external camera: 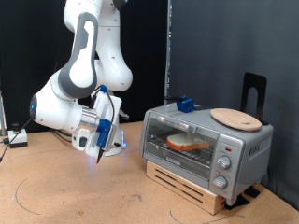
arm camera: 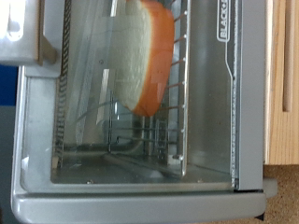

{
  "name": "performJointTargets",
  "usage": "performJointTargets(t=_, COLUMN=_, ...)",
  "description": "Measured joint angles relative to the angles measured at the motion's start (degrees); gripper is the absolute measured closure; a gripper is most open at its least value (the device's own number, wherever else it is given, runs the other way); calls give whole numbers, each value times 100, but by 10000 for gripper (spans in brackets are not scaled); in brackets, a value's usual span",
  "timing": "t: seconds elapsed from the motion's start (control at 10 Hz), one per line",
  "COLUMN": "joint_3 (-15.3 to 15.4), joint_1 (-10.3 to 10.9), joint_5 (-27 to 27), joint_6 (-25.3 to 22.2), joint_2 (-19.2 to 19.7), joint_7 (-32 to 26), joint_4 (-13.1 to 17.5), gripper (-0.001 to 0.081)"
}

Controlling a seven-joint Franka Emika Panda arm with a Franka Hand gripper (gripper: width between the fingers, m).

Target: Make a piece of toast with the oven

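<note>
The oven [external camera: 245, 147] stands on a wooden base at the exterior view's right, its glass door shut. Through the glass the piece of toast [external camera: 187, 142] lies on the wire rack, pale with an orange-brown crust. My gripper [external camera: 99, 138] hangs at the end of the white arm, well off to the exterior view's left of the oven, touching nothing. In the wrist view the oven [arm camera: 249, 103] fills the picture and the toast [arm camera: 140, 56] shows on the rack behind the glass. No fingers show clearly there.
A round tan wooden plate [external camera: 235, 118] rests on the oven's top, with a small blue object [external camera: 184, 104] to the left of it. A black stand [external camera: 254, 91] rises at the oven's back. Cables and a box [external camera: 14, 138] lie at the far left of the brown table.
</note>
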Motion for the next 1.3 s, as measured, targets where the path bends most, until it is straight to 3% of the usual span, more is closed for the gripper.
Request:
performJointTargets(t=0.1, joint_3=15, joint_1=1, joint_5=-263, joint_6=-218, joint_2=26, joint_7=138, joint_4=56, gripper=-3)
performJointTargets(t=0.4, joint_3=265, joint_1=166, joint_5=-56, joint_6=-312, joint_2=445, joint_7=814, joint_4=439, gripper=-3)
performJointTargets(t=0.6, joint_3=402, joint_1=352, joint_5=42, joint_6=-234, joint_2=852, joint_7=1658, joint_4=751, gripper=-3)
performJointTargets(t=0.8, joint_3=490, joint_1=516, joint_5=903, joint_6=676, joint_2=971, joint_7=2158, joint_4=711, gripper=-3)
performJointTargets(t=0.9, joint_3=489, joint_1=511, joint_5=764, joint_6=549, joint_2=980, joint_7=2104, joint_4=728, gripper=-3)
performJointTargets(t=1.1, joint_3=515, joint_1=556, joint_5=188, joint_6=-385, joint_2=1297, joint_7=2112, joint_4=1112, gripper=-3)
performJointTargets(t=1.2, joint_3=566, joint_1=674, joint_5=-96, joint_6=-426, joint_2=1607, joint_7=2083, joint_4=1394, gripper=-3)
performJointTargets(t=1.3, joint_3=599, joint_1=814, joint_5=-287, joint_6=-169, joint_2=1829, joint_7=2079, joint_4=1579, gripper=-3)
